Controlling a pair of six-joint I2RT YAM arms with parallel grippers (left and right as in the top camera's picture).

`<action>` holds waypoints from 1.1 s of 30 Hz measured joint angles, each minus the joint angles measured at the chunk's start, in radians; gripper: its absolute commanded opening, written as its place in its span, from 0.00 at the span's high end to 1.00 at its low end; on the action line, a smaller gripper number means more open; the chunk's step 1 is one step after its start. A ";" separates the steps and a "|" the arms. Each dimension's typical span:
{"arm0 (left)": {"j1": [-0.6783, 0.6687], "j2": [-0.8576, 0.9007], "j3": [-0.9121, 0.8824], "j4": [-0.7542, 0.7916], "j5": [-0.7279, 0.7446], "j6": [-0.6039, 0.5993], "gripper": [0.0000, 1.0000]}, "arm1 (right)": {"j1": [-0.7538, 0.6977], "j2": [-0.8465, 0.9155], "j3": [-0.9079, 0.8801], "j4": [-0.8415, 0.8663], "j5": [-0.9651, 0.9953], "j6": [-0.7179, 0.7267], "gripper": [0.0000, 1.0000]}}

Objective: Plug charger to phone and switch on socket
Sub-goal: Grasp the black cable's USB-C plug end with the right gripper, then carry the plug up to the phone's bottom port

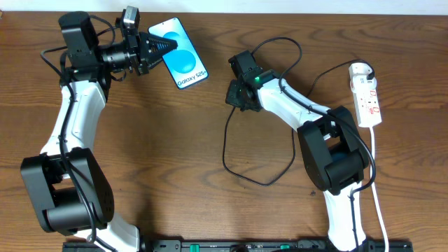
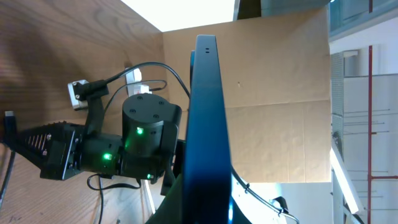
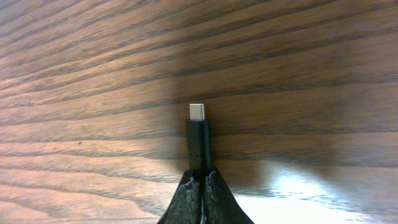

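Note:
The phone [image 1: 183, 63], light blue screen reading "Galaxy S25+", is at the back left, held off the table. My left gripper [image 1: 166, 47] is shut on its left long edge; in the left wrist view the phone [image 2: 205, 124] shows edge-on between the fingers. The charger, a thin black cable [image 1: 225, 143], loops across the table's middle. My right gripper [image 1: 232, 93] is shut on its small plug tip [image 3: 198, 140], which points out over the wood with its silver end showing. The socket [image 1: 366, 94], a white power strip with red markings, lies at the far right.
The strip's thick white cord [image 1: 376, 182] runs down the right side to the front edge. The right arm's wrist [image 2: 134, 146] with green lights shows in the left wrist view. A cardboard wall [image 2: 280, 74] stands at the table's right side.

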 measured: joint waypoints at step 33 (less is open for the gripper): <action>0.000 0.000 0.000 0.000 0.036 0.000 0.93 | -0.239 -0.496 -0.284 0.042 -0.968 -0.663 0.99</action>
